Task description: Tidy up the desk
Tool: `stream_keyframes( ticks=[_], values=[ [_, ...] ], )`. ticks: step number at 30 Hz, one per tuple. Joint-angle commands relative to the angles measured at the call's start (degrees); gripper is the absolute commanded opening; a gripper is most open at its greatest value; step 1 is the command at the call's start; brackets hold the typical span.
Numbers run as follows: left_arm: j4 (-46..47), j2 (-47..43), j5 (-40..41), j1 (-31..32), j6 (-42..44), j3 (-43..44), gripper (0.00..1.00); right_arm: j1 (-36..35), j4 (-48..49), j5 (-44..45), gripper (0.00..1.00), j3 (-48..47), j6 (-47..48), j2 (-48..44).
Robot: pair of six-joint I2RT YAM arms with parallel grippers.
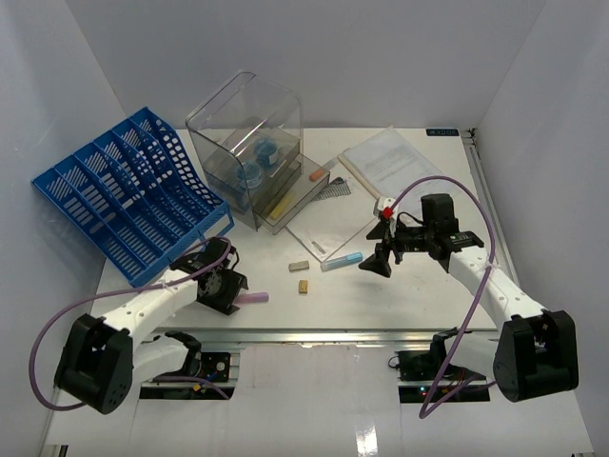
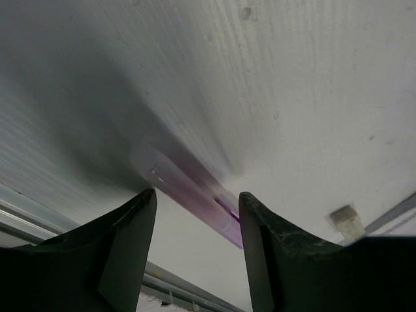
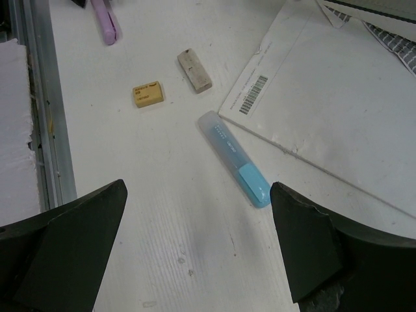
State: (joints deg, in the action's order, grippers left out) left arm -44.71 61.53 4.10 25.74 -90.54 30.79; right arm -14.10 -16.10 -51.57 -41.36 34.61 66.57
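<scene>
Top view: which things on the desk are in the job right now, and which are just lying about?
In the job: desk; pink highlighter between the left gripper's jaws; blue highlighter ahead of the open right gripper.
Lying about: yellow eraser; grey eraser; envelope; papers; blue rack; clear bin.

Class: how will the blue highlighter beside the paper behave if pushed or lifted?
The blue highlighter looks like hard plastic: probably stiff and light. Its smooth shell may slip in a grip. Lying flat, it would likely slide rather than tip.
</scene>
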Motion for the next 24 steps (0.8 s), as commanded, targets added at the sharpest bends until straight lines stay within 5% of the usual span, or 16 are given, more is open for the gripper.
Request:
stream_keyframes(
  ticks=[1, 7, 13, 18, 24],
  values=[
    [3.34, 6.45, -3.00, 0.19, -6.98, -0.52, 0.62, 0.78, 1.69, -2.31, 0.97, 0.27, -0.77, -1.38],
    [4.59, 12.64, -2.12, 0.28, -5.97, 1.29, 0.35, 3.60, 1.69, -3.84, 0.97, 1.24, -0.73, -3.90],
    [3.91, 7.88, -0.45, 0.28, -2.73, 1.01, 0.14, 5.54, 1.51, -5.61, 0.97, 1.37, -1.04, -4.25],
    [7.34, -0.06, -2.28, 0.96, 13.53, 3.84, 0.01, 5.87, 1.46, -5.82, 0.97, 1.58, -1.00, -4.51],
    [15.22, -10.24, -3.64, 5.61, 39.99, 8.55, 0.00, 6.02, 1.52, -5.39, 0.97, 1.55, -0.95, -4.25]
  ],
)
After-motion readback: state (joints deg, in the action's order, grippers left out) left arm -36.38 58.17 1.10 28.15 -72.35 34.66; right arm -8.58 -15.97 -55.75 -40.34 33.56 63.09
